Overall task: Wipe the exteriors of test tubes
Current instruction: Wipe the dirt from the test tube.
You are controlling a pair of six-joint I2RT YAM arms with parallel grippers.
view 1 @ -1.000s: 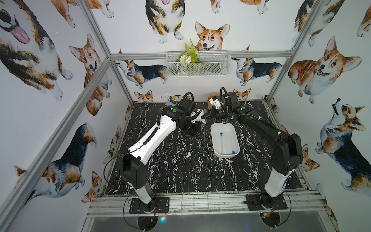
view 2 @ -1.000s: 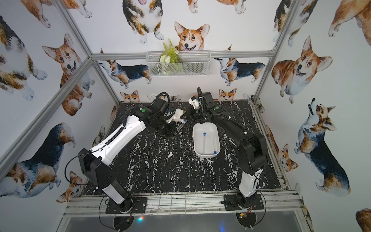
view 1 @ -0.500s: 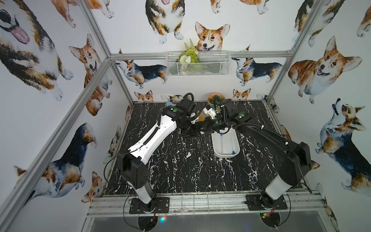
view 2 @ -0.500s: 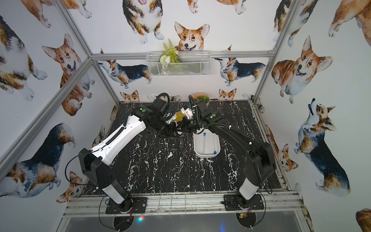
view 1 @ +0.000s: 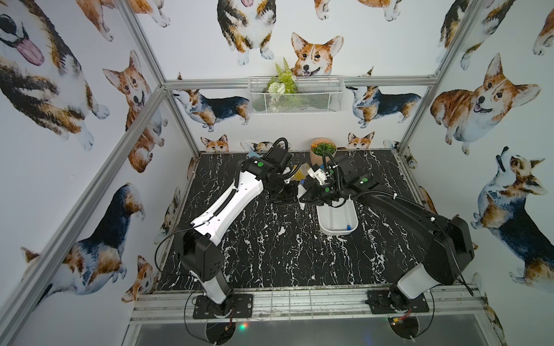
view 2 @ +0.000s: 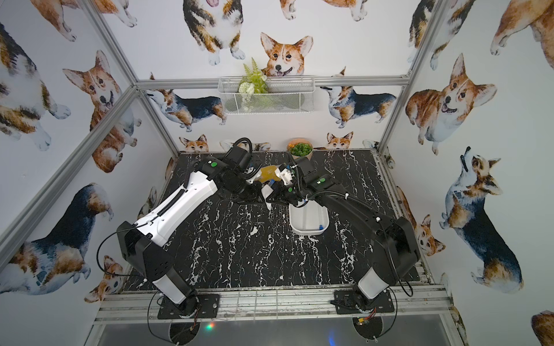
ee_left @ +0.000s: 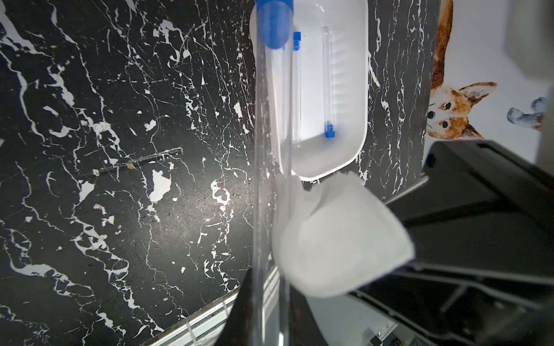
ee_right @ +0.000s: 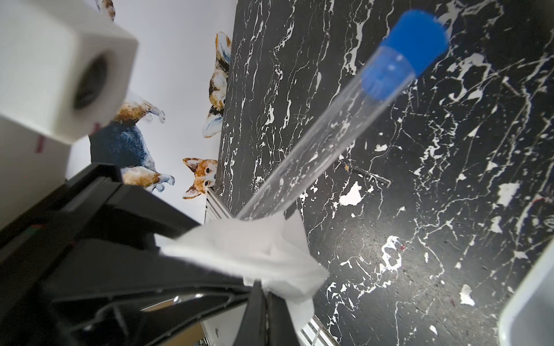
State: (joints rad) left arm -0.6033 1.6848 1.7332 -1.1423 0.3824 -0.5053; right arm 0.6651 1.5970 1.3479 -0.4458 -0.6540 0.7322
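Right gripper (ee_right: 265,296) brought tissue (ee_right: 254,254); test tube (ee_right: 314,149) clear, blue-capped.

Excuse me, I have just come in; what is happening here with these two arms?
The left pincer is shut on a clear blue-capped test tube, holding it above the black table. The right pincer is shut on a white wipe, which lies against the tube near the left pincer. Two more tubes lie in the white tray.

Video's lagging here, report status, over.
Left hand shut on one test tube, blue cap at far end. Right hand shut on white wipe, against that tube. Two more tubes lying in white tray. No obstruction seen.
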